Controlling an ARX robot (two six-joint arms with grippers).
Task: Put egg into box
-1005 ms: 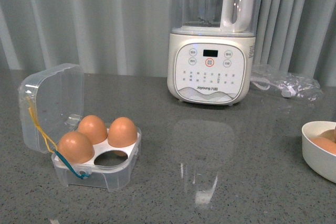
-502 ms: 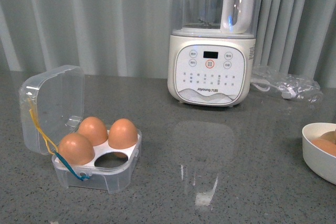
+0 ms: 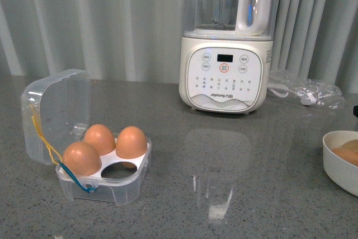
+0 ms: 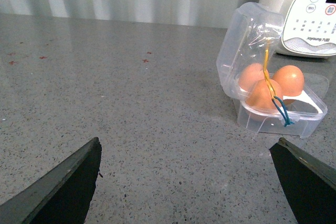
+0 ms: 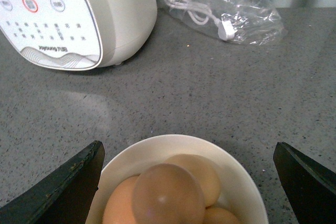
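"Which one is it after?"

"I'd say the smooth brown egg (image 5: 167, 195) lying topmost in that round white bowl (image 5: 157, 145), over on the right side of the table. The right gripper (image 5: 187, 150) hangs just above it, fingers spread wide, nothing between them."

"And the other arm?"

"The left gripper (image 4: 187, 142) is wide apart and empty too, low over the grey speckled tabletop (image 4: 131, 103). The small clear plastic egg case (image 3: 112, 188) sits ahead of it with the lid up. It has three brown eggs (image 3: 131, 141) seated and one white hole (image 3: 118, 170) free at the near right."

"Tricky to pick up?"

"Light and hard, but thin-shelled and glossy. My guess is it would squirt out of a pinch near either end. Better to close across its widest belly, gently, with only enough grip to carry it. The other eggs (image 5: 202, 174) press against it, so a finger pushed down alongside could knock or crack one."
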